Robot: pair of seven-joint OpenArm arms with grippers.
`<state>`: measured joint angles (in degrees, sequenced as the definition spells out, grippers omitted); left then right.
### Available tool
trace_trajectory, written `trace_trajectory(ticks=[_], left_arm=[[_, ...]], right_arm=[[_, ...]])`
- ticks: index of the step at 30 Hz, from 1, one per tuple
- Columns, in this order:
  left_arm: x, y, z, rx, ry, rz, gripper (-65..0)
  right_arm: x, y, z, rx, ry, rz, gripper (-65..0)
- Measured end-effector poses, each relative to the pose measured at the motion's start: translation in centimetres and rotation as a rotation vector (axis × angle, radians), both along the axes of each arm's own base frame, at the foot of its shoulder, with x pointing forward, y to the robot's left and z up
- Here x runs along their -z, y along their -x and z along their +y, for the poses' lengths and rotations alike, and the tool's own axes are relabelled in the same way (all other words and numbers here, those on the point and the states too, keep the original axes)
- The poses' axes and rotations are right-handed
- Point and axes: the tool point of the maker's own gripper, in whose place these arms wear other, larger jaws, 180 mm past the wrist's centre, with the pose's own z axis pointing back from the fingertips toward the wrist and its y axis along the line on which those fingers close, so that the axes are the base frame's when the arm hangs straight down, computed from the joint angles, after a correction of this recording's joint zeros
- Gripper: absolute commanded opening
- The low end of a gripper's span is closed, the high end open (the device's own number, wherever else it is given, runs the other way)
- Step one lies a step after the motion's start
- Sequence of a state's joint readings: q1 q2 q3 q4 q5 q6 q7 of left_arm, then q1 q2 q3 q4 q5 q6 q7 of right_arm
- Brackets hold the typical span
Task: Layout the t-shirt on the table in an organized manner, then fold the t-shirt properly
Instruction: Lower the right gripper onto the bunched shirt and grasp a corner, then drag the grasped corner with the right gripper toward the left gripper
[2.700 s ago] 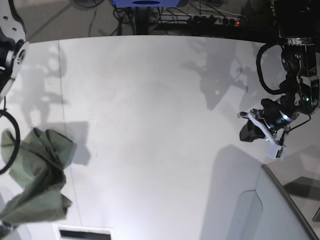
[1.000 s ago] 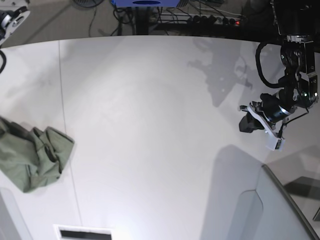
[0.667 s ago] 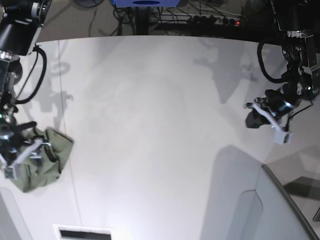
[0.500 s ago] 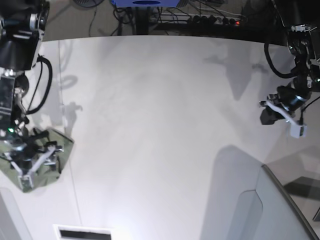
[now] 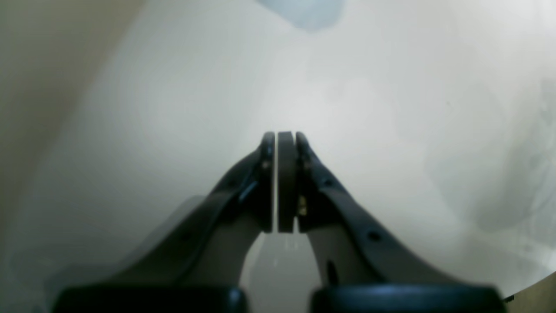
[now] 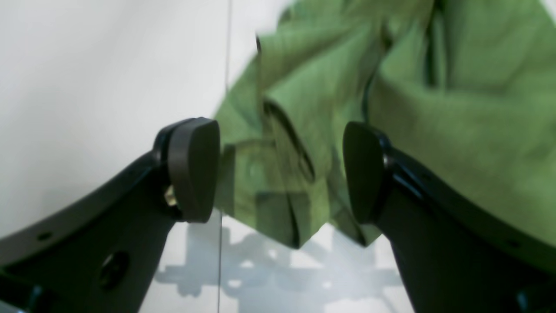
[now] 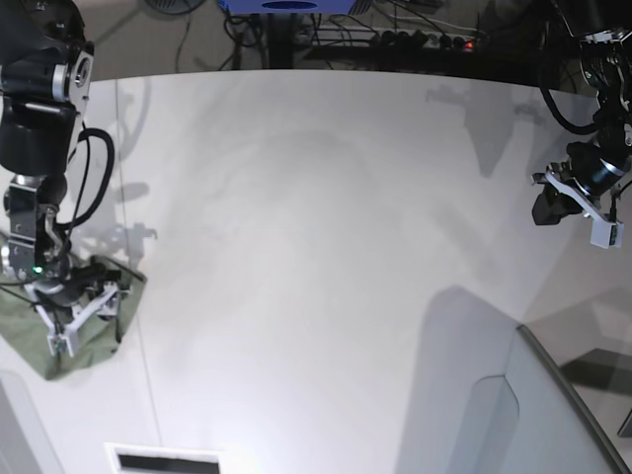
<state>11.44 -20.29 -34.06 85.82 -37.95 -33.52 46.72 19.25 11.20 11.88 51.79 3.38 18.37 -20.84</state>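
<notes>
The t-shirt [image 7: 22, 334] lies crumpled in an olive-green heap at the table's [image 7: 316, 247] left edge. My right gripper [image 7: 84, 316] is down over the heap's right part. In the right wrist view the right gripper [image 6: 278, 174] is open, its two dark pads astride a bunched fold of the t-shirt [image 6: 456, 108], with gaps on both sides. The left gripper [image 7: 563, 202] hangs above the table's far right side. Seen from the left wrist, this gripper [image 5: 280, 137] is shut, pads pressed together on nothing, over bare white table [image 5: 391, 87].
A thin dark seam [image 6: 228, 43] runs along the table beside the shirt. A grey translucent panel [image 7: 553, 415] fills the lower right corner. A dark slot [image 7: 163, 461] sits at the front edge. Cables and a power strip [image 7: 425, 39] lie behind the table.
The right arm has come in from the upper left and lowered onto the shirt heap with jaws open. The left arm has drifted right and slightly up, still shut.
</notes>
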Motion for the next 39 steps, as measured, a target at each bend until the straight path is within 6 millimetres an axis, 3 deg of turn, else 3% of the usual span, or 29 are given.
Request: trace_trajectory(ticks=[6,12,19,24,30,32,34,39], left_arm=[[-0.1,-0.2,0.0,0.001,0.000,-0.006,-65.0],[-0.2,-0.2,-0.1,0.002,0.002,-0.007,-65.0],[-0.1,-0.1,0.1,0.000,0.000,-0.004,-65.0],[-0.2,-0.1,0.1,0.000,-0.001,-0.004,-65.0],[-0.2,-0.2,0.1,0.000,-0.001,-0.005,-65.0],[-0.3,-0.3,0.1,0.000,-0.001,-0.008,-65.0],[-0.4,-0.5,0.0,0.002,0.000,-0.013,-65.0],[-0.4,-0.6,-0.1,0.007,0.001,-0.013,-65.0]], right_arm=[[1.6,0.6,0.1,0.013,-0.026,0.002,-24.0],[1.4,0.2,-0.1,0.017,-0.023,-0.026,-42.5],[1.7,-0.6,-1.4,0.049,-0.036,-0.035,-44.9],[2.5,-0.2,-2.3,0.065,-0.034,-0.037,-65.0],[2.2,-0.5,-1.5,0.053,-0.041,-0.044,-65.0],[1.9,-0.5,-0.3,0.036,-0.039,-0.025,-65.0],[1.1,-0.4,2.7,-0.040,-0.040,-0.017,-65.0],[-2.3,0.5,14.9,-0.303,-0.058,-0.061,-65.0]])
